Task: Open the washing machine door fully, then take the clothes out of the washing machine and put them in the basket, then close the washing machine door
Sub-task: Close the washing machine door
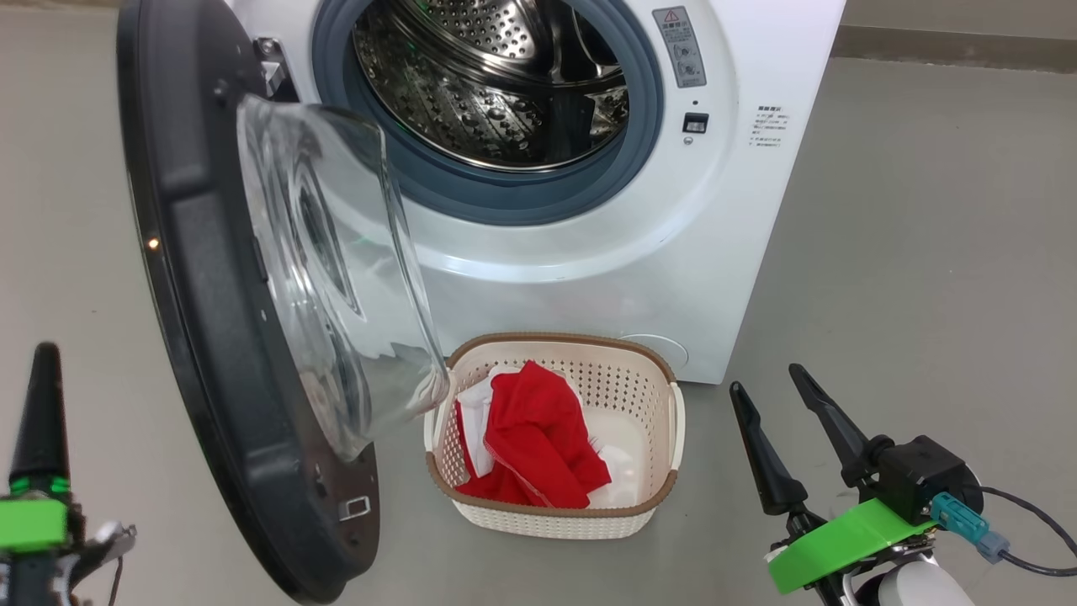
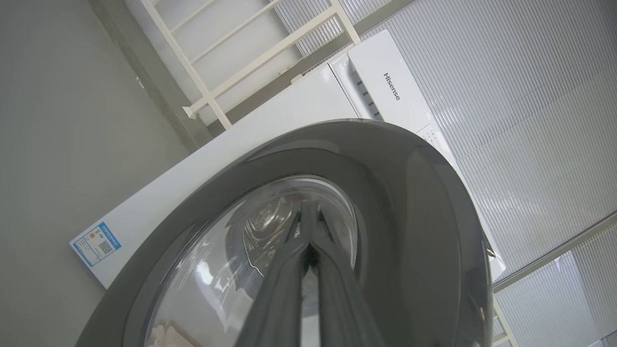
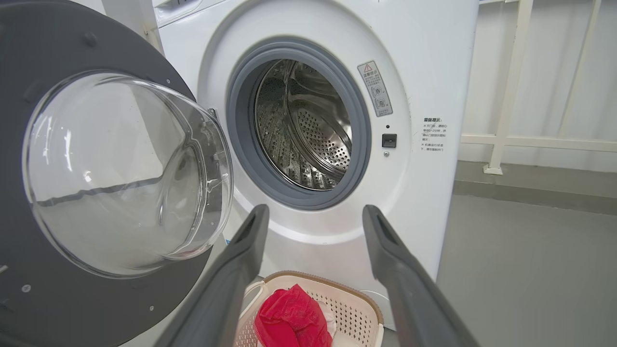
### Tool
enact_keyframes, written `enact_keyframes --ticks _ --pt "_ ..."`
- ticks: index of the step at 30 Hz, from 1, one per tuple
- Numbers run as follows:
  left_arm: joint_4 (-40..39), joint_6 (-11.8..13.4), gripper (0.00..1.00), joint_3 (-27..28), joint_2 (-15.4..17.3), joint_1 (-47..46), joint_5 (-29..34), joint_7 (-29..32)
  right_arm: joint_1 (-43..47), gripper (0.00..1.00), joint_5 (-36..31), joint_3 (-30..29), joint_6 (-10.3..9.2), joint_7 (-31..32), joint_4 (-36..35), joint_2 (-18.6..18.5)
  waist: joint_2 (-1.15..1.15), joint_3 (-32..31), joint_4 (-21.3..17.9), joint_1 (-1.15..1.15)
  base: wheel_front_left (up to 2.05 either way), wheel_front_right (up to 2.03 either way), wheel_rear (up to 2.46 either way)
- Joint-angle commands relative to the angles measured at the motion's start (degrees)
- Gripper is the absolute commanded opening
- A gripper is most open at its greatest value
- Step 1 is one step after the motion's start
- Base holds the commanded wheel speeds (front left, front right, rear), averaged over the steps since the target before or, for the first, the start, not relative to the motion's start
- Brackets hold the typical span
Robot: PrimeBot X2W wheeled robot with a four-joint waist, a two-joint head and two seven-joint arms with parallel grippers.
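black door (image 1: 202, 337) edge just beside basket (image 1: 547, 520)

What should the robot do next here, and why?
Probably press the shut left gripper against the outer face of the washing machine door and swing it closed. The drum looks empty, the clothes lie in the basket, and the door stands open, with that gripper pointing at its outside glass.

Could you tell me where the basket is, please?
Head view: the basket sits on the floor before the washing machine, just right of the open door.
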Motion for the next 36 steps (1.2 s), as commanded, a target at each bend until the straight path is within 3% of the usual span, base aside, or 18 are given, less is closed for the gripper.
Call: enact_keyframes --ticks 1,7,12,19,36 --pt "-2.88 1.87 0.00 1.91 1.20 -2.23 -3.73 3.45 -0.63 1.00 0.28 1.70 0.36 -0.36 -1.23 -0.19 0.00 -0.04 -0.11 0.00 0.00 0.00 0.00" --pt "-9.32 10.84 0.00 2.13 1.17 -1.65 -15.42 15.51 -0.45 1.00 0.29 2.06 0.36 -0.36 -1.30 -0.26 0.00 0.04 -0.53 0.00 0.00 0.00 0.00" --pt "-13.69 14.90 0.00 1.68 1.14 -0.14 -19.18 19.03 -0.51 1.00 0.41 2.43 0.36 -0.36 -1.35 -0.35 0.00 0.42 -0.97 0.00 0.00 0.00 0.00" --pt "-16.75 16.47 0.00 -0.51 1.11 1.33 -20.34 20.64 -1.16 1.00 0.47 2.64 0.36 -0.36 -1.50 -0.72 0.00 1.74 -1.62 0.00 0.00 0.00 0.00" --pt "-18.98 15.39 0.00 -6.37 1.08 -0.63 -24.05 19.79 -3.45 1.00 0.26 2.86 0.36 -0.36 -1.77 -0.64 0.00 5.97 -6.03 0.00 0.00 0.00 0.00"
